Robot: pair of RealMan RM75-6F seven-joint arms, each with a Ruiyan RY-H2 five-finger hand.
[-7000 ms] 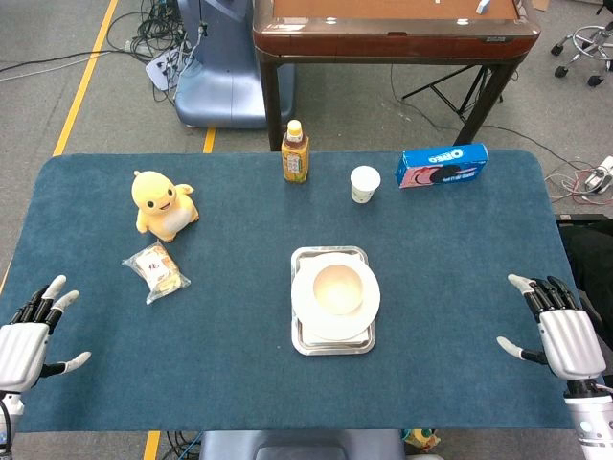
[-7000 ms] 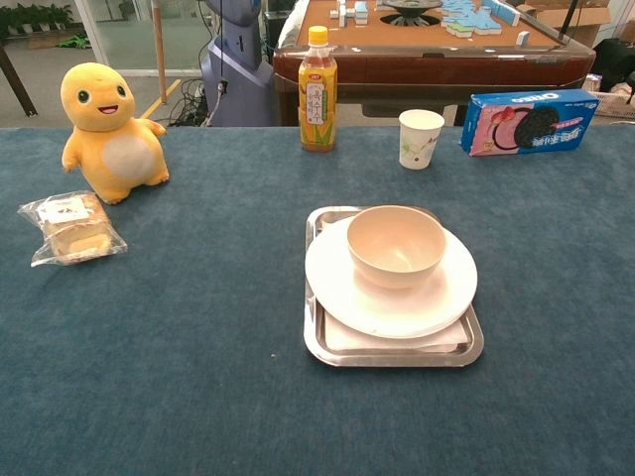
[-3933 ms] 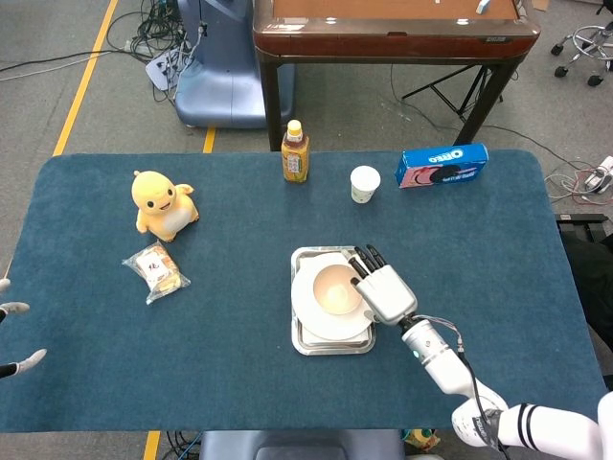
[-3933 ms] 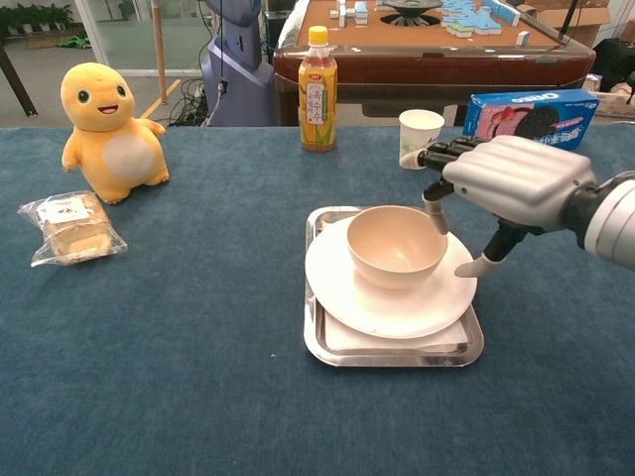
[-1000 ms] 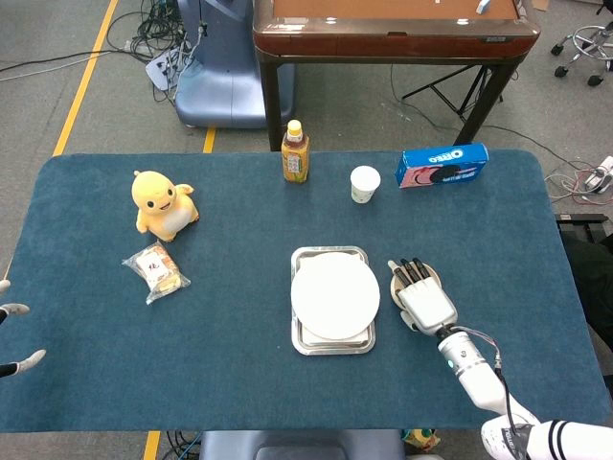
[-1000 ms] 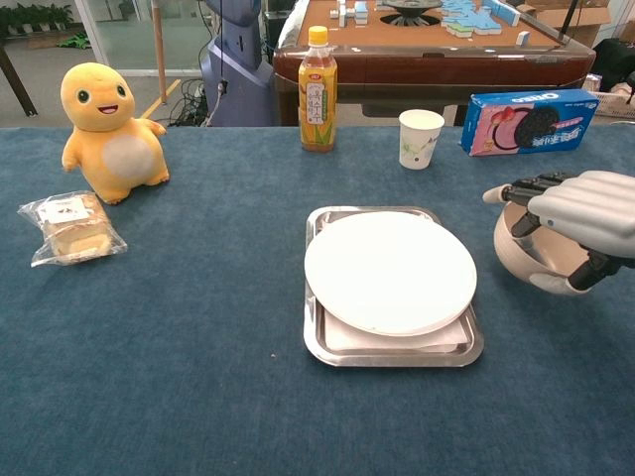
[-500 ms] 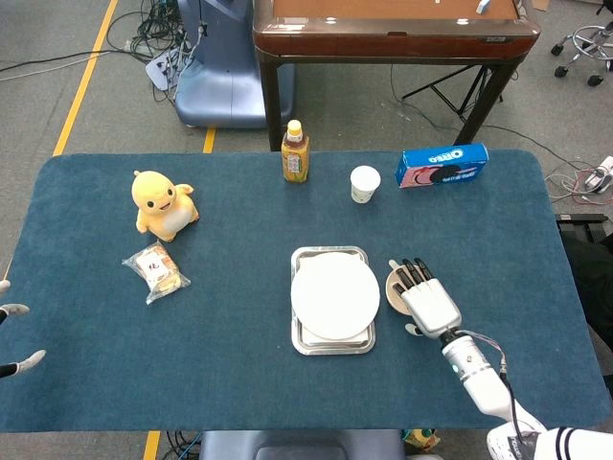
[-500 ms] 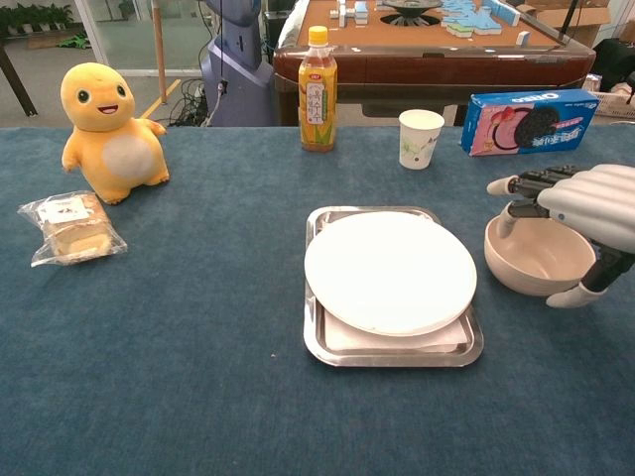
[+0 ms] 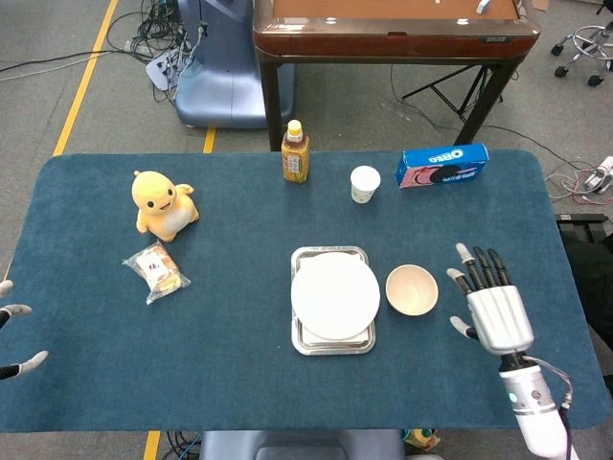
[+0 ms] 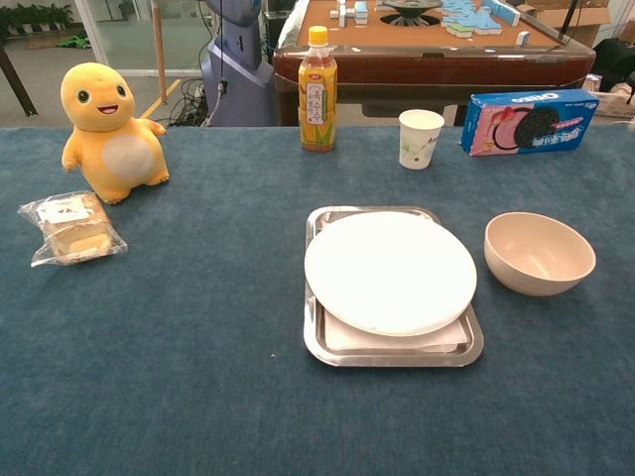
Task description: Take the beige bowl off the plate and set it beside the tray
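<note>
The beige bowl (image 9: 412, 289) (image 10: 539, 253) stands upright on the blue cloth just right of the metal tray (image 9: 303, 341) (image 10: 327, 353). A bare white plate (image 9: 335, 296) (image 10: 390, 273) lies on that tray. My right hand (image 9: 493, 307) hovers to the right of the bowl, apart from it, fingers spread and holding nothing; the chest view does not show it. Only the fingertips of my left hand (image 9: 14, 337) show at the far left edge of the head view, spread and empty.
A yellow plush toy (image 9: 164, 204) and a wrapped snack (image 9: 155, 269) lie at the left. A drink bottle (image 9: 295, 151), a paper cup (image 9: 364, 183) and an Oreo box (image 9: 442, 165) stand along the far side. A brown table (image 9: 388, 29) is behind.
My right hand has let go of the bowl and drawn back to the right. The bowl stays beside the tray. Earlier the bowl sat on the plate.
</note>
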